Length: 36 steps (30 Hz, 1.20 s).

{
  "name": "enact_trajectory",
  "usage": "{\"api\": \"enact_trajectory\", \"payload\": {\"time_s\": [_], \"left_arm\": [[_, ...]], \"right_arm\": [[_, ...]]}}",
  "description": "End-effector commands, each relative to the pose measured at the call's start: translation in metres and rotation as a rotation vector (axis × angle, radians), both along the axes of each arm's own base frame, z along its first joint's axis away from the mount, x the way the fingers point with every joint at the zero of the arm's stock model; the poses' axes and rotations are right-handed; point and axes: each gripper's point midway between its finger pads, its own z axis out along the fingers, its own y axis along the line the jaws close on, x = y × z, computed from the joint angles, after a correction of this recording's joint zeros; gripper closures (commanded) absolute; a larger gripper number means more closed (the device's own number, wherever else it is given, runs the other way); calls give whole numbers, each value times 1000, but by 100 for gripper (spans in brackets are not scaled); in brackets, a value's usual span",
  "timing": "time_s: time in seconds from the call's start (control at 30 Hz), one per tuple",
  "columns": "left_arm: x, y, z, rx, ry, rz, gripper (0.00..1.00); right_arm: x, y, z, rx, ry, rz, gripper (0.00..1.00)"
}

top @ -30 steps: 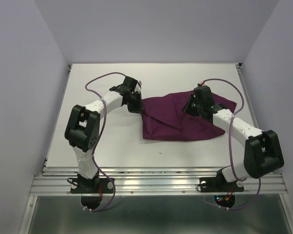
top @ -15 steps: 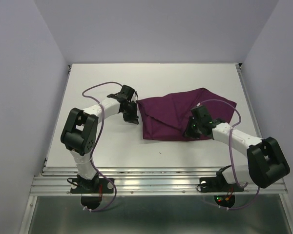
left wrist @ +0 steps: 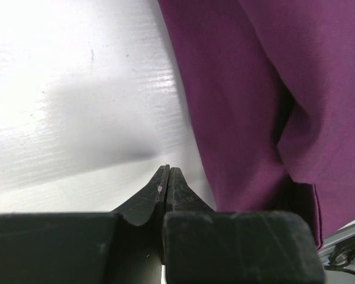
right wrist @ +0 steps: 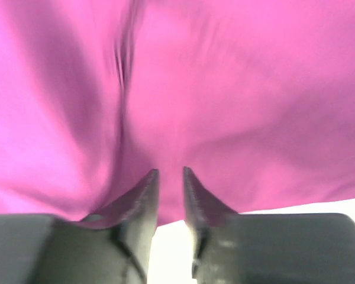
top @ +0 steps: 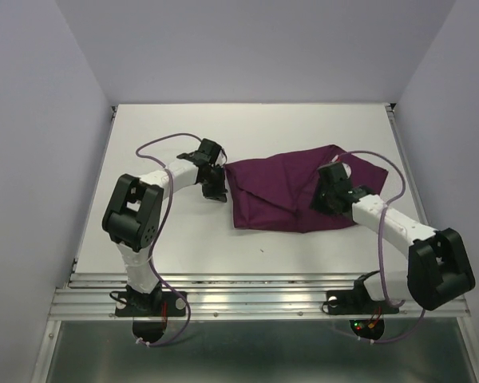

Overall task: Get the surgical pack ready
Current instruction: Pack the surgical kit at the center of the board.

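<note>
cloth [top: 287,195] lies folded, right of bench [top: 176,239] centre | left claw [left wrist: 167,173] pinched shut, empty, beside its left edge | right claw [right wrist: 168,173] a crack open over it, empty | I judge it soft, light, floppy — pinch a corner

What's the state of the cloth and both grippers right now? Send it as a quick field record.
Cloth: dark purple, folded over itself, lying on the table, right of centre
Left gripper: jaws shut, empty, over bare table just beside the cloth's left edge
Right gripper: jaws narrowly open, nothing between them, over the cloth's right part
Right wrist view: blurred, contact with the cloth cannot be told
Other pack items: none visible
</note>
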Motion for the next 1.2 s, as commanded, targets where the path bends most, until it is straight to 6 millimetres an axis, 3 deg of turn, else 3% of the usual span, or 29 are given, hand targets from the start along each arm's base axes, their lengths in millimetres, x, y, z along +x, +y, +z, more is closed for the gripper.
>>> {"api": "enact_trajectory", "payload": {"time_s": [0.0, 0.07, 0.1, 0.13, 0.3, 0.47, 0.6, 0.77, 1.0, 1.17], "left_arm": [[17, -4, 9, 5, -45, 3, 100], [19, -5, 7, 6, -43, 9, 100], [21, -3, 4, 13, -41, 23, 100], [22, -3, 4, 13, -38, 31, 100], [35, 1, 5, 39, -55, 49, 100], [58, 10, 16, 78, -89, 85, 100], [70, 11, 15, 81, -90, 96, 100], [72, 8, 8, 78, -75, 94, 100], [74, 10, 8, 77, -79, 97, 100], [77, 9, 5, 67, -70, 93, 100]], "right_arm": [[58, -77, 65, -178, -201, -206, 61], [76, -108, 80, -205, -223, -276, 48], [83, -121, 74, -209, -193, -307, 39], [88, -151, 73, -211, -179, -375, 36], [117, -202, 64, -214, -129, -474, 16], [117, -254, 46, -255, -76, -584, 14], [114, -282, 33, -275, -43, -626, 14], [113, -296, 7, -230, -18, -631, 15], [126, -283, -13, -107, -34, -558, 32], [125, -264, -38, -20, -10, -510, 41]]}}
